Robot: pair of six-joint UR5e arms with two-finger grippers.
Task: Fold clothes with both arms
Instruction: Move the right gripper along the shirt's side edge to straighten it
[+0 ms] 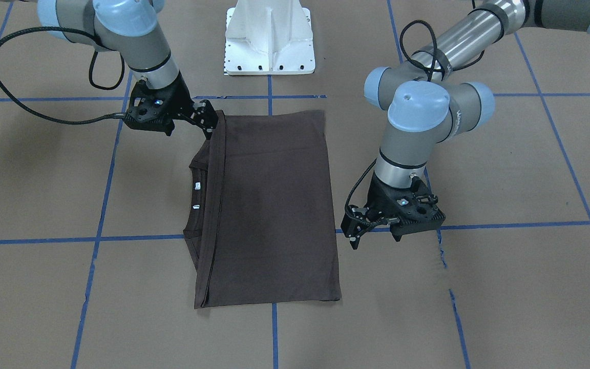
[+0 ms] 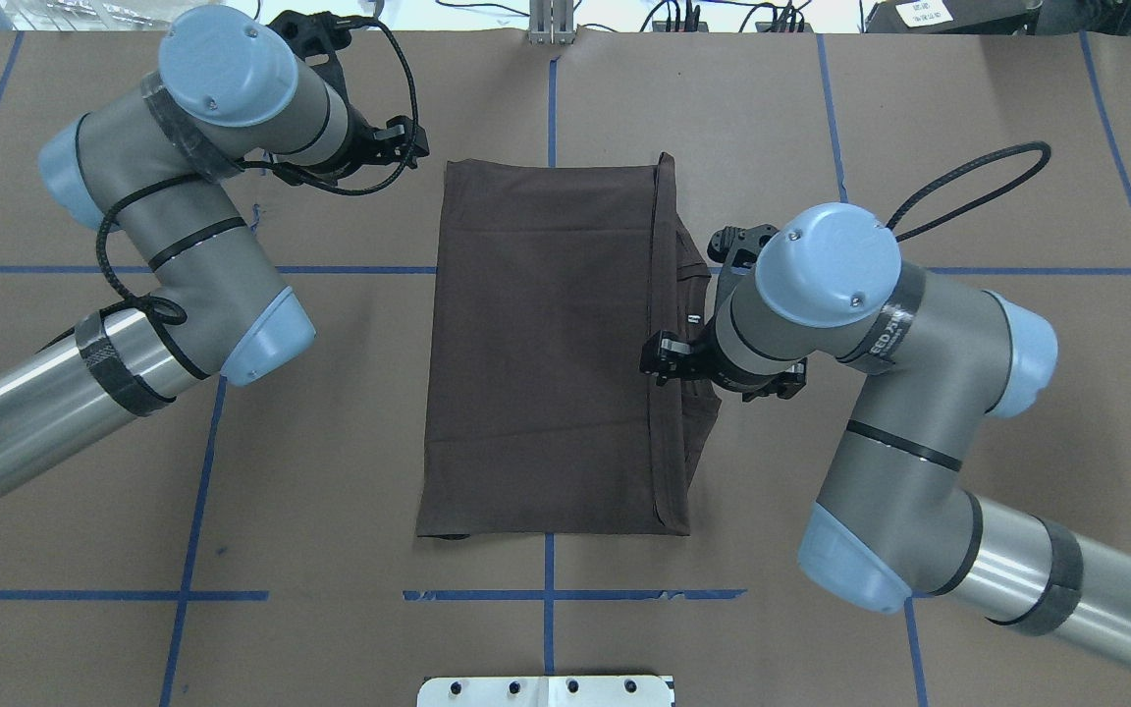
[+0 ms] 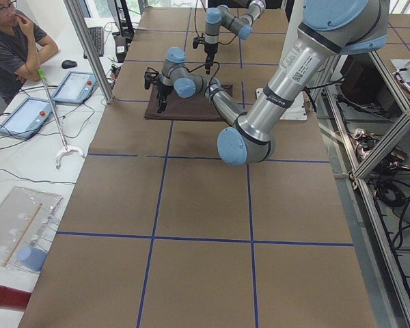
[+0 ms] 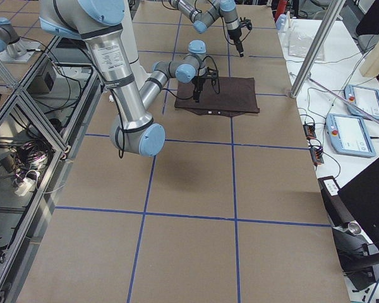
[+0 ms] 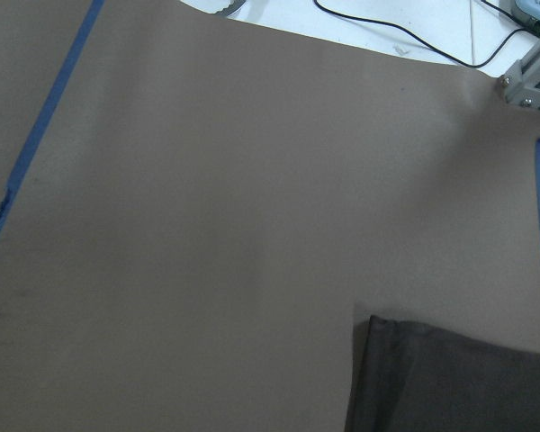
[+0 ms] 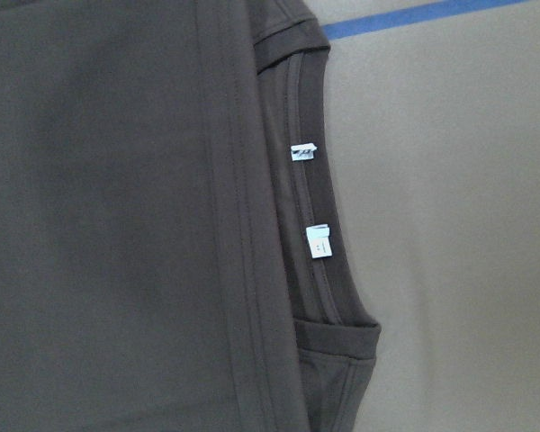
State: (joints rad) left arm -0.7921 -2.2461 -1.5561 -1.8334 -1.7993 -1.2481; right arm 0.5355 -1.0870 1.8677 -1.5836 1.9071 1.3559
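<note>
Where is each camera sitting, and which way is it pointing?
Front: across the table, facing the base; left arm, right arm, shirt between.
Overhead: behind the robot, looking down; both arms.
Left side: table end, left arm nearest; a person alongside.
Right side: opposite end, right arm nearest.
Left wrist: looks down on a shirt corner; no arm.
Right wrist: looks down on the collar; no arm.
Shared: front and right wrist both show collar tags.

The left arm (image 2: 183, 245) is bent sharply at the elbow, with its wrist tilted downward and the left claw (image 2: 401, 142) held low. The right arm (image 2: 909, 412) is bent likewise, and the right claw (image 2: 659, 359) points down. The jaw spacing of both claws is indeterminate.
</note>
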